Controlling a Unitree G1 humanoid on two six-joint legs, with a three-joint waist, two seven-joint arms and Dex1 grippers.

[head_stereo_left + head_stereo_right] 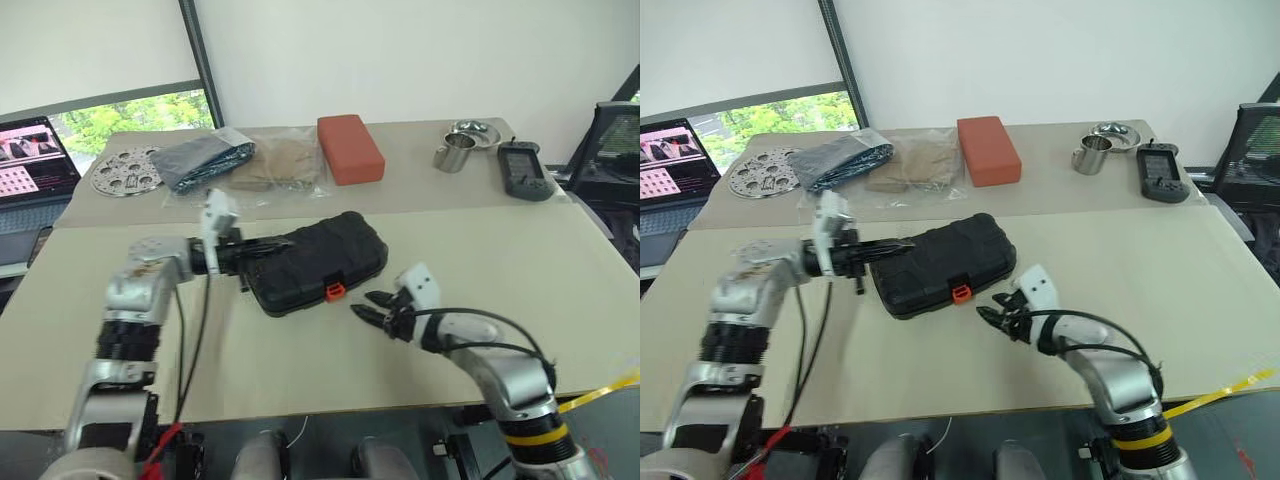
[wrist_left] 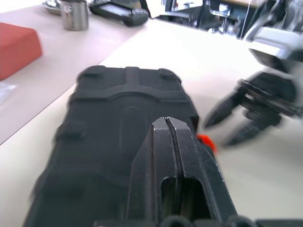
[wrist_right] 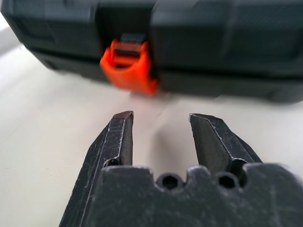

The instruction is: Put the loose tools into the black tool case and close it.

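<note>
Closed black tool case [image 1: 312, 263] on surface [image 1: 560, 290]: judged rigid, ridge-lidded, moderately heavy; best gripped by edges near orange latch [image 3: 129, 65]. Left gripper [image 2: 169, 124] fingers pressed together, empty, over lid; right gripper [image 3: 161, 126] fingers parted, empty.

black tool case [image 1: 320, 262] shut, contents hidden, orange latch [image 3: 129, 65] blurred

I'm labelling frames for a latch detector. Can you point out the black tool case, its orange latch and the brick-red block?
black tool case [image 1: 315, 260]: left eye view, on the closed lid's top.
orange latch [image 3: 129, 66]: right wrist view, on the latch's front face.
brick-red block [image 1: 989, 149]: right eye view, on its top face.
</note>
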